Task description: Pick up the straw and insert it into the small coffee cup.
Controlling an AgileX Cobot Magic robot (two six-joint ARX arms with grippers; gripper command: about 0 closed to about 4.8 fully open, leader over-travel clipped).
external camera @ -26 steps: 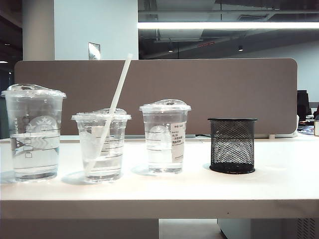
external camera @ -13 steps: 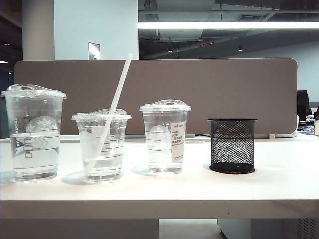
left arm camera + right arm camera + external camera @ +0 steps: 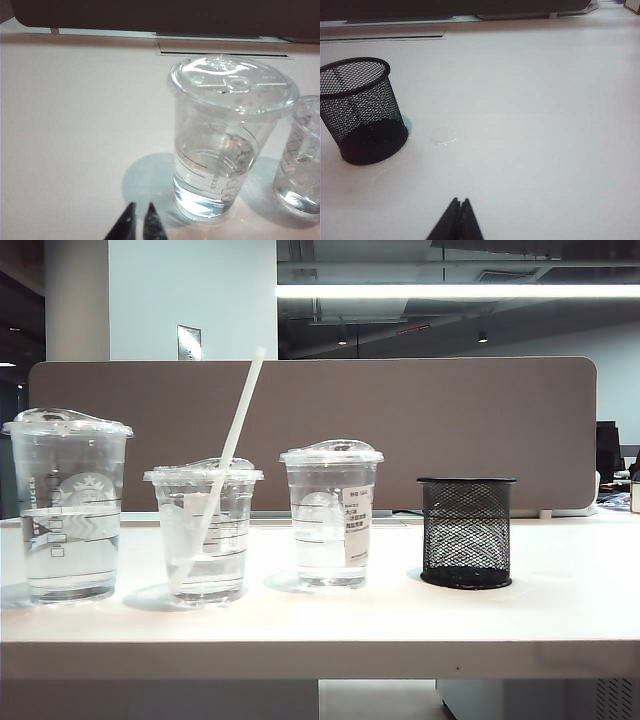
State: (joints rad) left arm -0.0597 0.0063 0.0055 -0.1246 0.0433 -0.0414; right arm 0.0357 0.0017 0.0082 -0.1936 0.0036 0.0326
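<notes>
In the exterior view the white straw [image 3: 228,455] stands leaning inside the small coffee cup [image 3: 203,532], the shortest of three clear lidded cups. Its top end tilts right, well above the lid. Neither gripper shows in that view. In the left wrist view my left gripper [image 3: 140,214] hovers low over the table near the tallest cup [image 3: 227,135], its dark fingertips a thin slit apart with nothing between them. Part of the neighbouring cup [image 3: 301,155] is cut by the frame edge. My right gripper [image 3: 460,202] is shut and empty, over bare table beside the black mesh holder [image 3: 364,112].
The tallest clear cup [image 3: 66,508] stands at the far left and the mid-height cup with a printed sticker [image 3: 331,515] sits right of the small one. The black mesh holder [image 3: 466,532] stands further right. A brown partition [image 3: 450,420] runs along the table's back edge.
</notes>
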